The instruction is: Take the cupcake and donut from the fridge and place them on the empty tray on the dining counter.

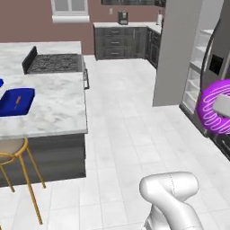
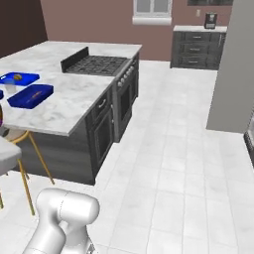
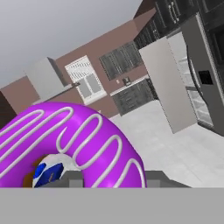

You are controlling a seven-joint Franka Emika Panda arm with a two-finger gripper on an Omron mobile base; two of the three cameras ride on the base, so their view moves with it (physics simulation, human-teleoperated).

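Nearest: gripper [image 1: 223, 106] clenched on donut [image 1: 214, 106], purple-magenta ring with white zigzag icing, carried upright, away from open fridge [image 1: 200, 67]. Farther: deep-blue low-rimmed tray [image 2: 31, 95] flat on marble dining counter [image 2: 69, 101], apparently awaiting drop-off. Beyond: black gas cooktop [image 2: 95, 64], dark cabinets [image 2: 196, 48].

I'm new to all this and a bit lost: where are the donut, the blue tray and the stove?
donut [image 1: 210, 112], left base view, on its purple icing.
tray [image 2: 31, 95], right base view, on its blue floor.
stove [image 2: 96, 64], right base view, on the dark burner grate.
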